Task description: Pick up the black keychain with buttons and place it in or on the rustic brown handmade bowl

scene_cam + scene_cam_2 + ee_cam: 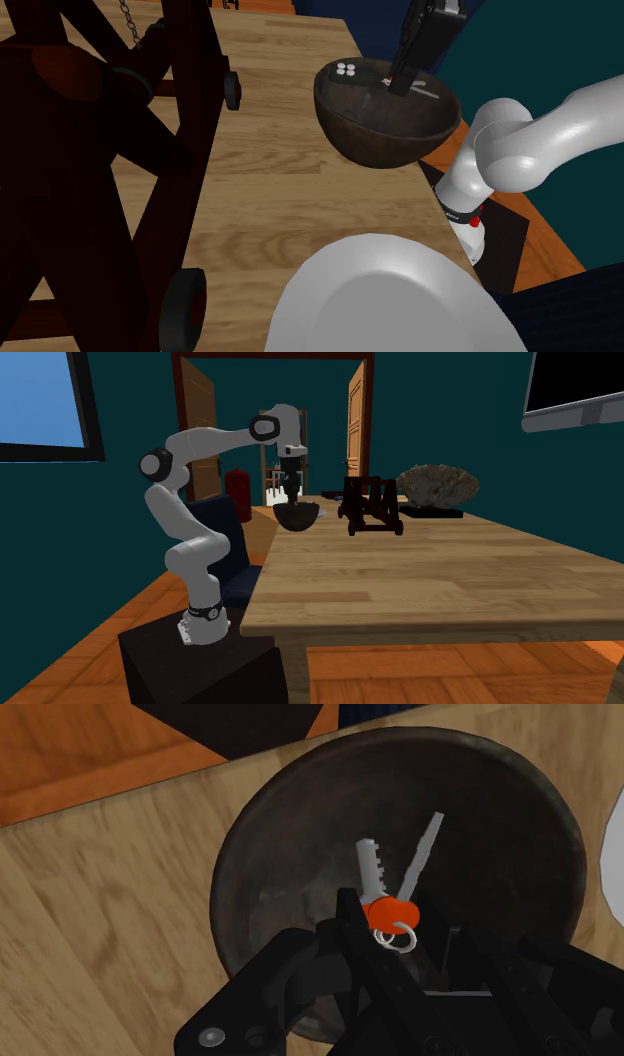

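Observation:
The dark brown bowl (pixel 385 135) (pixel 297 517) (pixel 300 834) stands at the wooden table's edge nearest the arm. The keychain lies inside it: a black fob with white buttons (pixel 347 70) leans on the inner wall. Two silver keys (pixel 372 869) (pixel 425 92) fan out from an orange tag (pixel 392 914) and a small ring. My gripper (pixel 400 85) (pixel 291 492) (pixel 395 949) reaches down into the bowl. Its fingers close around the keychain's middle, just behind the orange tag. The black fingers hide where they touch the keys.
A large white dish (pixel 390 300) (pixel 612 854) sits close beside the bowl on the table (pixel 270 190). A dark wooden wheeled model (pixel 90 150) (pixel 372 504) stands across the table, with a grey coral-like piece (pixel 437 487) behind it. Orange floor lies past the table edge.

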### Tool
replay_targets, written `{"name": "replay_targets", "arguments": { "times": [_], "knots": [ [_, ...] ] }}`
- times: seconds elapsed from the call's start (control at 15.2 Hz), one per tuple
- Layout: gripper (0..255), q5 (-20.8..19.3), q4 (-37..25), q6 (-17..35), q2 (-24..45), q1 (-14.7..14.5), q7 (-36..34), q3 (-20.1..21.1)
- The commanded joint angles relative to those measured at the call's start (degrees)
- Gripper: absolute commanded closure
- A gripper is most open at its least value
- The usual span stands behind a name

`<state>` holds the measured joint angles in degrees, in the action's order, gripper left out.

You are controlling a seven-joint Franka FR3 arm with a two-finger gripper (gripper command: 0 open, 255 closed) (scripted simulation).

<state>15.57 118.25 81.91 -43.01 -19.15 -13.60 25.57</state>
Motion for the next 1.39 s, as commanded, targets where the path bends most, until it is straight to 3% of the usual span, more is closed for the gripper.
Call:
{"name": "replay_targets", "arguments": {
  "times": [0.0,0.13,0.2,0.53,0.79,1.32],
  "knots": [
    [255,0.0,0.1,0.1,0.0,0.0,0.0,0.0],
    [255,0.0,0.1,0.1,0.0,0.0,0.0,0.0],
    [0,0.0,0.1,0.1,0.0,0.0,0.0,0.0],
    [0,0.0,0.1,0.1,0.0,0.0,0.0,0.0],
    [0,-1.2,-9.9,-6.5,3.5,0.9,-1.0,-0.6],
    [0,-1.2,-9.9,-6.5,3.5,0.9,-1.0,-0.6]
  ]
}}
